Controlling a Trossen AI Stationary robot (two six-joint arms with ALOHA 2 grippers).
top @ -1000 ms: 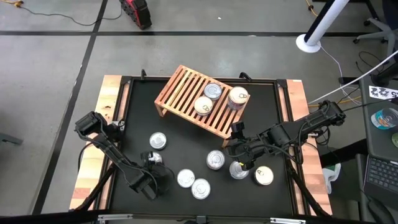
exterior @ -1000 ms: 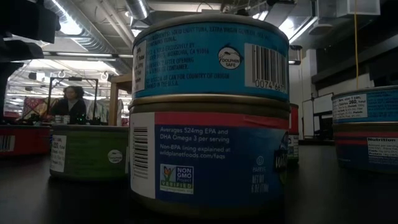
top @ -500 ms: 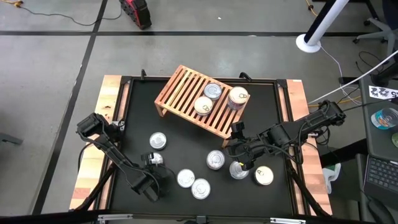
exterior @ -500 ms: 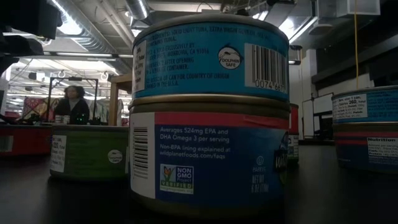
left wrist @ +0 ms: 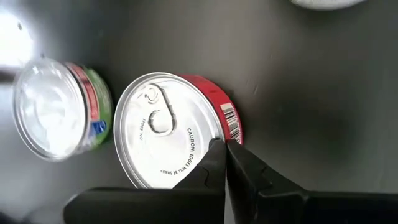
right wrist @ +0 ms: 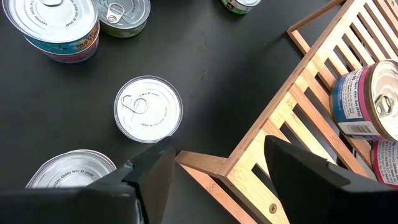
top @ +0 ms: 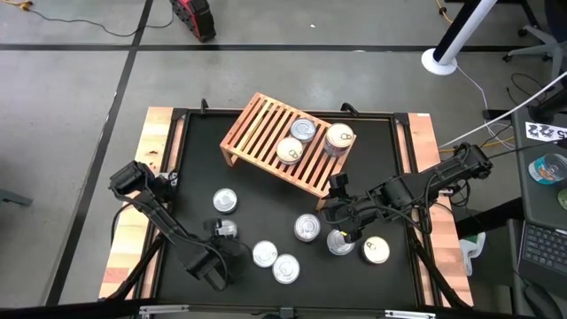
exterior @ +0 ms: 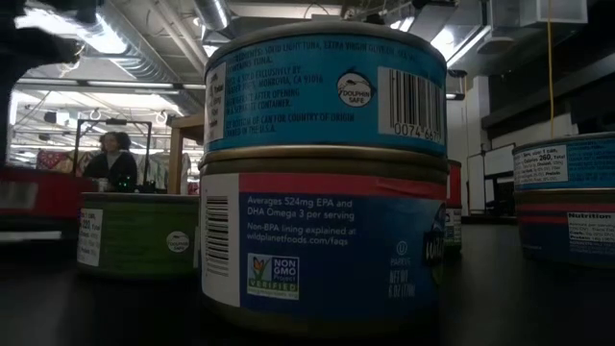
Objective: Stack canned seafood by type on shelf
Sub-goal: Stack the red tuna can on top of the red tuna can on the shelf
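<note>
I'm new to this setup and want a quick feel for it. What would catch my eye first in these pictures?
The slatted wooden shelf sits askew at the table's far side, with three tins grouped at its right end. Loose tins lie scattered on the black mat in front of it. At the near left, the left pincer is pinched shut over the rim of a red-sided tin, while the right pincer hangs open near the shelf's front edge.

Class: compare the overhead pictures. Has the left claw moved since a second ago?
Yes, slightly. In the high view the left claw, now shut, has shifted a little toward the near table edge, away from the shelf.
</note>
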